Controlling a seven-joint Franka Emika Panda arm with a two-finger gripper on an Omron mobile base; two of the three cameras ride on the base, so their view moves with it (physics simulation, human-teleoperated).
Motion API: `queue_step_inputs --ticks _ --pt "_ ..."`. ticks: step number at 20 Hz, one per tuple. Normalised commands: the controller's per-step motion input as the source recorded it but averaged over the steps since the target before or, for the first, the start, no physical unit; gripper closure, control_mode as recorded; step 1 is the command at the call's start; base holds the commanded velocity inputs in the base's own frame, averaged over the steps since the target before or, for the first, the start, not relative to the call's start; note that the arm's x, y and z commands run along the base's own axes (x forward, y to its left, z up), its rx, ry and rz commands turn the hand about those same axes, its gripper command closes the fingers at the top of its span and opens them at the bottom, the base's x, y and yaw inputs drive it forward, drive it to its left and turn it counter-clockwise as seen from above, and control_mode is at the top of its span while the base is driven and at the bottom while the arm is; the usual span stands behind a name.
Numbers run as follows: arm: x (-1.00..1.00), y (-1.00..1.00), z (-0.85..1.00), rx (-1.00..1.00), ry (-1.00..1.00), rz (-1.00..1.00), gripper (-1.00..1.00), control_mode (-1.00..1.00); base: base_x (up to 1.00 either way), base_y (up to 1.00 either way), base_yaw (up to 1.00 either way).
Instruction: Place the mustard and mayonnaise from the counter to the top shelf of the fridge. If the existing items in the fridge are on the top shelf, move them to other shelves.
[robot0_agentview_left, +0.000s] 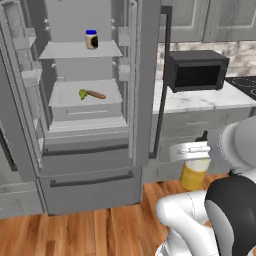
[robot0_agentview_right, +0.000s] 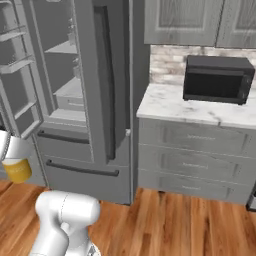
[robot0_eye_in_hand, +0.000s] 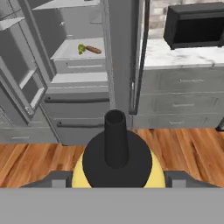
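Observation:
My gripper (robot0_agentview_left: 191, 150) is shut on the mustard (robot0_agentview_left: 194, 173), a yellow squeeze bottle with a dark nozzle, held in the air in front of the counter's drawers and right of the open fridge (robot0_agentview_left: 85, 165). In the hand view the mustard's dark cap (robot0_eye_in_hand: 116, 146) sits between my fingers (robot0_eye_in_hand: 59, 180), pointing toward the fridge. At the left edge of the right base view, the mustard (robot0_agentview_right: 17, 170) hangs under the gripper (robot0_agentview_right: 10, 148). The mayonnaise (robot0_agentview_left: 91, 39), a blue-lidded jar, stands on the top shelf (robot0_agentview_left: 62, 50). The broccoli (robot0_agentview_left: 83, 93) and sausage stick (robot0_agentview_left: 97, 94) lie on the tray shelf below.
A black microwave (robot0_agentview_left: 197, 70) sits on the marble counter (robot0_agentview_left: 200, 101). The fridge's right door (robot0_agentview_left: 147, 80) stands open edge-on between the interior and the counter; the left door (robot0_agentview_left: 20, 110) with its racks swings out on the left. Wooden floor lies in front.

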Motion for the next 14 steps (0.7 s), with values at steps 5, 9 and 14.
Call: queue_step_inputs --ticks 5,9,14 --pt "0.0 0.0 0.0 0.0 0.0 0.0 1.0 1.0 0.55 1.0 0.0" --pt "0.0 0.0 0.0 0.0 0.0 0.0 1.0 1.0 0.7 1.0 0.0" --pt "0.0 0.0 0.0 0.0 0.0 0.0 1.0 1.0 0.8 0.43 0.0"
